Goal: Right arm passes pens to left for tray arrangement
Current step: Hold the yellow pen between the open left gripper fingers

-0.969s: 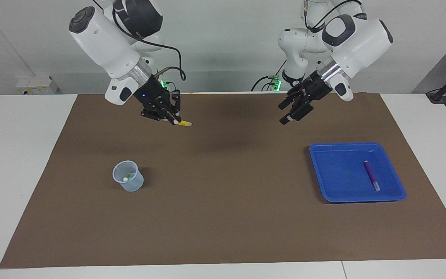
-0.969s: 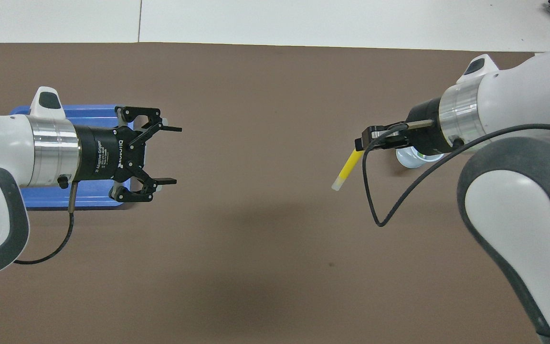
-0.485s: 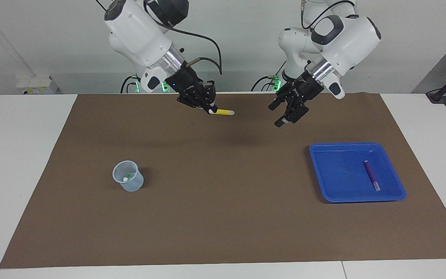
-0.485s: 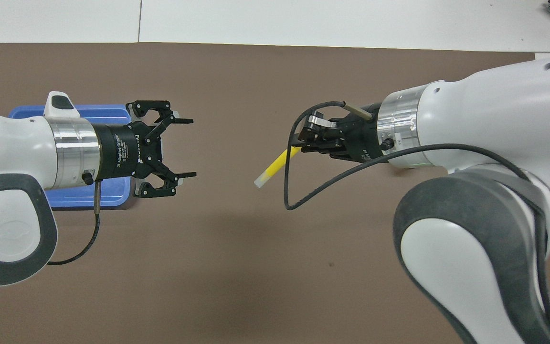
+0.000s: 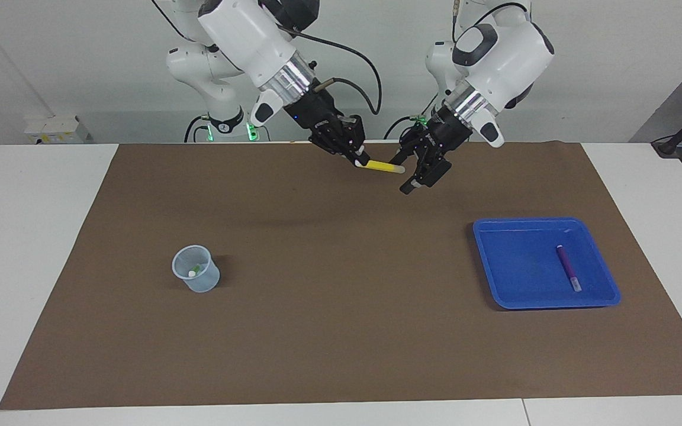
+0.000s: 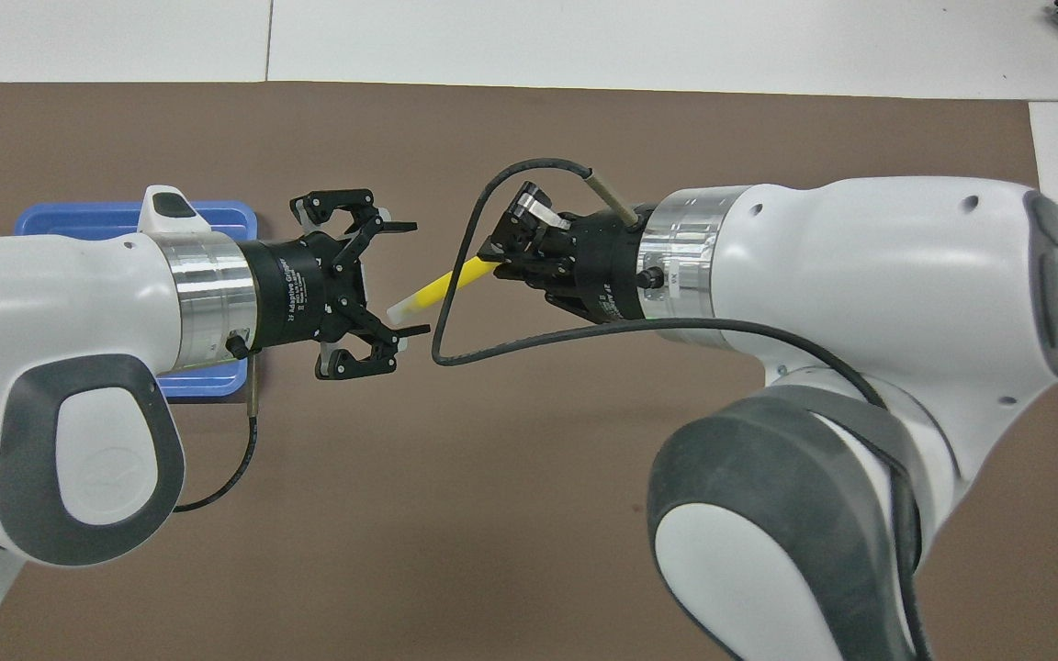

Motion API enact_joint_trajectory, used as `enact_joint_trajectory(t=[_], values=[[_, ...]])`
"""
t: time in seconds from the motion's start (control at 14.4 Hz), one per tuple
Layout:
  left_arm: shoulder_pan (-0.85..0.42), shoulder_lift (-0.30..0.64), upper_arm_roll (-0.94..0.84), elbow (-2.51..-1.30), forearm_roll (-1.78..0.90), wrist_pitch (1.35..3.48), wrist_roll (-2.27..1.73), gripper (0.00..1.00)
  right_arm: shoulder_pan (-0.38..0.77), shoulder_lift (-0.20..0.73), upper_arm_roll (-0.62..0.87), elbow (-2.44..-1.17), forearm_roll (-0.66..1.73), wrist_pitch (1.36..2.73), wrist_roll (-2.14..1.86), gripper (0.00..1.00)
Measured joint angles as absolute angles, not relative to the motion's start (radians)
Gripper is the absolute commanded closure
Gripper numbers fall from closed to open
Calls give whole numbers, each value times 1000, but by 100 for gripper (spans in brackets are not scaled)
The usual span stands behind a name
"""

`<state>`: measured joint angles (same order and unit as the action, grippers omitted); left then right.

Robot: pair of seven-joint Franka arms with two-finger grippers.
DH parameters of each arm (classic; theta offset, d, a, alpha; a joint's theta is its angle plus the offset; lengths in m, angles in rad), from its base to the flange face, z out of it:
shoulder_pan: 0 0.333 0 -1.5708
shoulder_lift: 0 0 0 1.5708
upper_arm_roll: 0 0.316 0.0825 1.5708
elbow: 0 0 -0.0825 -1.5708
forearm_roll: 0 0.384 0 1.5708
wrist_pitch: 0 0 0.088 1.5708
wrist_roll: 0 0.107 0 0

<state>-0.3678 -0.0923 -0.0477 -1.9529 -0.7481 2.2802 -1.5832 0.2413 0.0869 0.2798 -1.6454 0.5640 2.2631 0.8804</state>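
Brown mat (image 5: 341,307), right fingers (image 5: 357,160) pinching slim yellow pen (image 5: 383,167), left fingers (image 5: 407,175) spread.

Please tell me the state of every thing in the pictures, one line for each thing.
Right gripper: shut on yellow pen, in the air.
Yellow pen: held, free end between left fingers.
Left gripper: open.
Purple pen: lying in tray.
Tray: on brown mat.
Cup: upright, holds green pen.

A small translucent bluish cup (image 5: 196,269) stands left of centre in the facing view, on a brown mat (image 5: 341,331) that covers most of the white table (image 5: 27,236); a white box (image 5: 57,129) sits at upper left
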Motion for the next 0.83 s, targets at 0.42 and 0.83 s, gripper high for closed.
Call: enact_joint_trajectory(t=[0.42, 0.83], values=[[-375, -90, -45, -1944, -748, 2263, -1608, 21, 243, 87, 278, -1650, 565, 2267, 887, 100], [-374, -90, -38, -1926, -748, 2224, -1608, 50, 243, 87, 278, -1650, 565, 2267, 887, 100]])
